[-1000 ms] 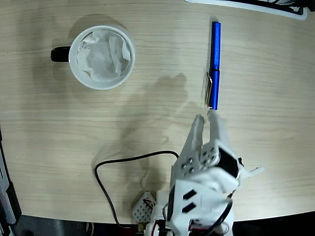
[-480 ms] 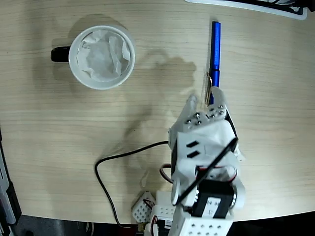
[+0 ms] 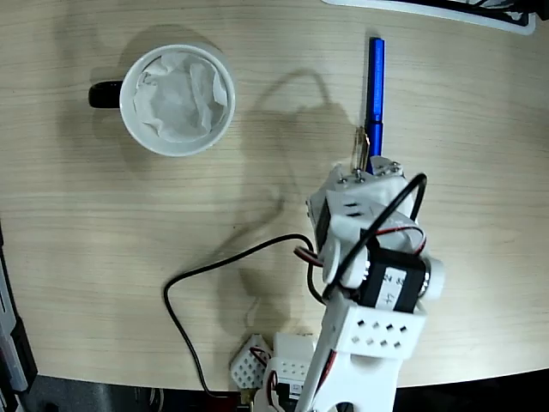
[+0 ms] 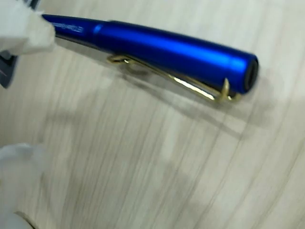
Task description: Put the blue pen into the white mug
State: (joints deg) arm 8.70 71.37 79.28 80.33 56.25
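So the claw (image 4: 19, 90) has moved lower over the last second. Its fingertips were already at the pen's near end, and now the whole arm has come down so the wrist block covers the pen's cap end in the fixed view. To me that means it's committed to the grab and is just settling over the pen, with nothing picked up yet.

In the wrist view the two white fingers (image 4: 26, 28) are blurry lumps at the left edge, one up top and one low, with bare table between them, so the claw looks fairly wide open and empty.

The pen (image 3: 375, 81) lies flat on the table. One finger touches or overlaps its barrel, and the cap end with the clip (image 4: 176, 78) runs off to the right, so the pen isn't between the fingers yet. I'd guess it needs to shift sideways to straddle it.

The mug (image 3: 177, 99) is well off to the pen's left in the fixed view, paper inside, handle on its far side from the pen.
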